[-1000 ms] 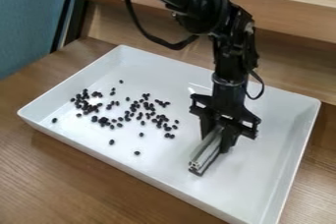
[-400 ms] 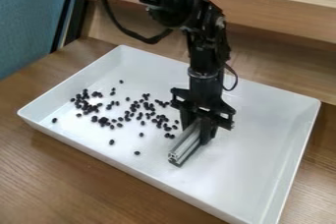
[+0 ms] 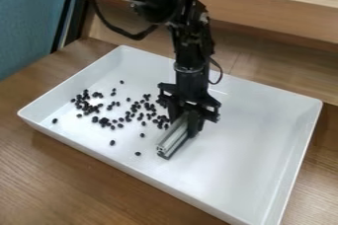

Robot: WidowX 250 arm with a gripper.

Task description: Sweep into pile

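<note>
Grooved metal bar (image 3: 173, 137) was clenched by the tool (image 3: 186, 122), beside loose black beans (image 3: 104, 121) in the white tray (image 3: 237, 169). Sweeping stroke judged in hand; next, bar was to be guided low through the scatter.

Blk arm, blk cable, silvery ring nr wrist.

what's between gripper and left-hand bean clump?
In the camera view: more black beans, scattered across the white tray almost up to the grooved metal bar held in the gripper.
</note>
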